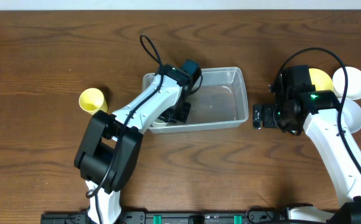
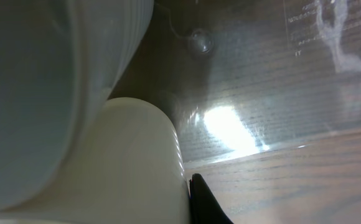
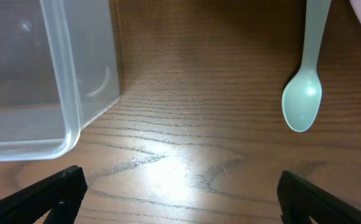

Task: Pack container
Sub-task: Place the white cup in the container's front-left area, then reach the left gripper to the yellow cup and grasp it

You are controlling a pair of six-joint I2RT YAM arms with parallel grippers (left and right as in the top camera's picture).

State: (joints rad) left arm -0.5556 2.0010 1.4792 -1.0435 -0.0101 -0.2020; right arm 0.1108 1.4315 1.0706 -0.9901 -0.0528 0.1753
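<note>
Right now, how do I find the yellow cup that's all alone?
Start at the clear tub in the middle of the table. Go left to the yellow cup, alone on the wood. The other yellow piece is right of the tub, tucked against white bowls.

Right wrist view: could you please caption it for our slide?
Open right end effector above the table, between the clear container and a pale green spoon.

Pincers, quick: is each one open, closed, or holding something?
Left pincer: inside the container, close against a cream cup; grip cannot be told.
Right pincer: open, empty, over the table.
</note>
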